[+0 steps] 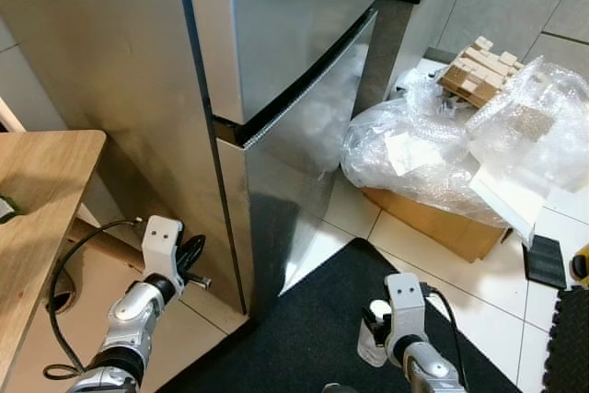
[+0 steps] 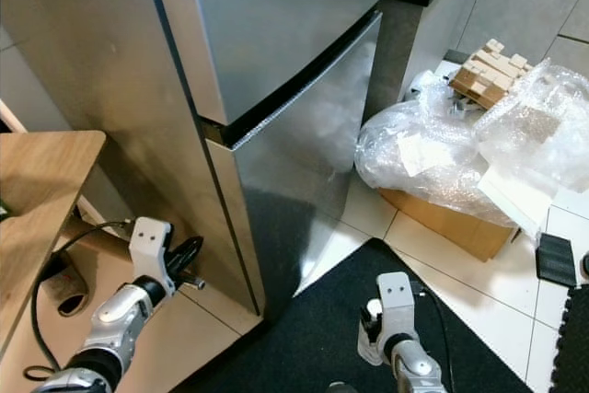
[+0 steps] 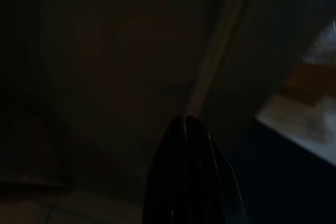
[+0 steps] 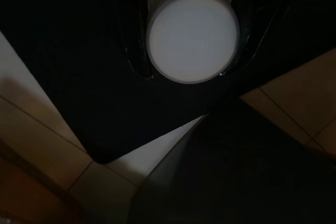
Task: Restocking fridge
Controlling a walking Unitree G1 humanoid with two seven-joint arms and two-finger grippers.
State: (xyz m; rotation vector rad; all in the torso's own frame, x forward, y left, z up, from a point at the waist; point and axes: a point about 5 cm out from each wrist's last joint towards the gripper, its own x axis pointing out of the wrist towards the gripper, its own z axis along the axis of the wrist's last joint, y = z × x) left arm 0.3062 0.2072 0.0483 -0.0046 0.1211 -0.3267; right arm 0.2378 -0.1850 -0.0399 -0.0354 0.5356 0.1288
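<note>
A tall stainless-steel fridge (image 1: pixel 294 34) stands in front of me with its upper door and lower door (image 1: pixel 304 154) closed. My right gripper (image 1: pixel 374 333) hangs low over the black mat, shut on a small white bottle (image 4: pixel 191 38) with a round white cap; black fingers (image 4: pixel 134 51) flank the cap. My left gripper (image 1: pixel 193 251) is low beside the fridge's left front corner, with its two black fingers pressed together and holding nothing. In the left wrist view that fingertip (image 3: pixel 186 129) points at the dark fridge side.
A wooden table (image 1: pixel 37 190) is at my left, with a black cable (image 1: pixel 64 273) looping from my left arm beside it. A black mat (image 1: pixel 304 319) lies before the fridge. To the right sits a cardboard box (image 1: pixel 442 223) piled with bubble wrap (image 1: pixel 423 154) and wooden blocks (image 1: pixel 479 71).
</note>
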